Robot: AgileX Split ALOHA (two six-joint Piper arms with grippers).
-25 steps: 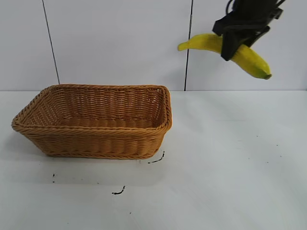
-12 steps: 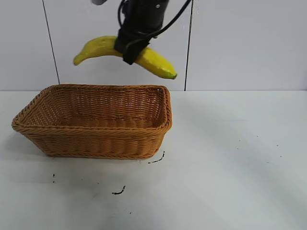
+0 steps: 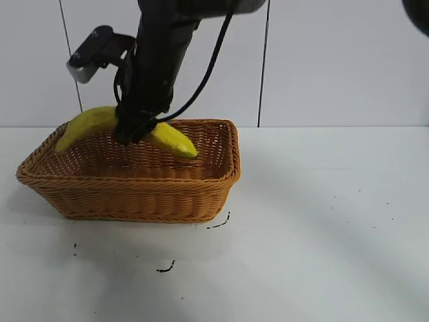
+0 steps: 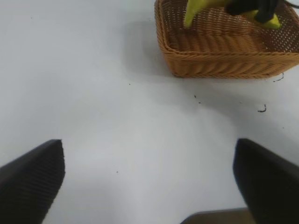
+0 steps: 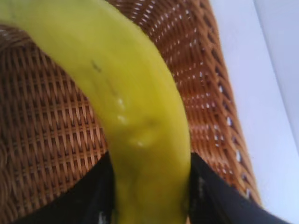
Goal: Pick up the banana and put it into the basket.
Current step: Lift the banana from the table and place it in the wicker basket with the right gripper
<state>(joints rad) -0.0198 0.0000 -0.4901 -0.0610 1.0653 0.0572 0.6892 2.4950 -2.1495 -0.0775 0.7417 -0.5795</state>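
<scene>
Right gripper [image 3: 136,131] fingers clamped across the banana [image 3: 90,122] mid-length, holding it inside the basket [image 3: 134,194], at rim height (contact with the floor cannot be told). Left gripper [image 4: 149,182] over bare bench [image 4: 93,93], fingers spread wide, holding nothing.

banana [image 3: 169,139]: its middle is hidden behind the right gripper [image 3: 136,131] clamped on it — only the two ends show.
basket [image 3: 134,194]: the floor below the banana is screened by the near wall; in the left wrist view the right end is cut off.
left gripper [image 4: 149,186]: only two dark fingers [image 4: 30,175] show, cropped by the edge.
</scene>
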